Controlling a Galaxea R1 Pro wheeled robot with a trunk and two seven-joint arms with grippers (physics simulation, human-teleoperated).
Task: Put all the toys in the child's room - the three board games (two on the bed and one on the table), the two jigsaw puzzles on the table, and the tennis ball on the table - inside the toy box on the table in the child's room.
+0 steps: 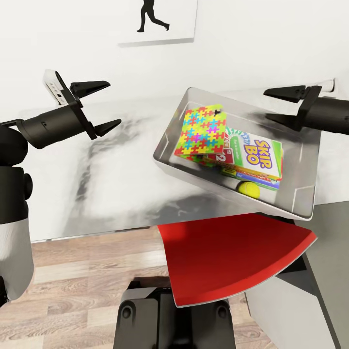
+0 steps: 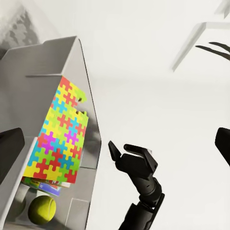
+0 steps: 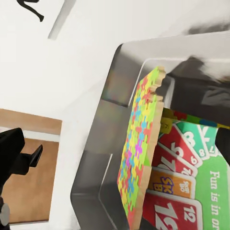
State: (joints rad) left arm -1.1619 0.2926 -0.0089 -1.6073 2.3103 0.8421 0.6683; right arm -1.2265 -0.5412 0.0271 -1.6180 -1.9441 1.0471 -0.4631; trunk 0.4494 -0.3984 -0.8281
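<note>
Closest to the robot is a smooth red curved panel (image 1: 232, 257) over the wood floor (image 1: 87, 286), and past it lies the pale, cloudy table (image 1: 111, 169) with its dark edge. The toy box (image 1: 303, 194) sits on the table's right part, with one corner out over the table's front edge. It is a shallow grey bin with sloping, shiny walls that look hard and slick. Low in the near corner rests the tennis ball (image 1: 249, 188), round, yellow and fuzzy. It is probably light and a bit squashy, and it would roll if bumped. Next to it is the Skip-Bo box (image 1: 256, 156), flat card, likely light and stiff, on top of other flat boxes. A gripper should pinch a box like this by its thin edges, since the wide printed face looks too smooth to hold. The puzzle (image 1: 201, 131) leans tilted on the pile, with one edge up near the box wall. It is a thin board covered in bright little jigsaw shapes, stiff but easy to tip over. Both grippers hang above the table and hold nothing. The left gripper (image 1: 104, 106) is out over the bare table with its two black pointed fingers spread wide. The right gripper (image 1: 281, 104) hovers over the far side of the toy box, fingers wide apart too. Behind is a white wall with a picture (image 1: 160, 22) of a running figure.
</note>
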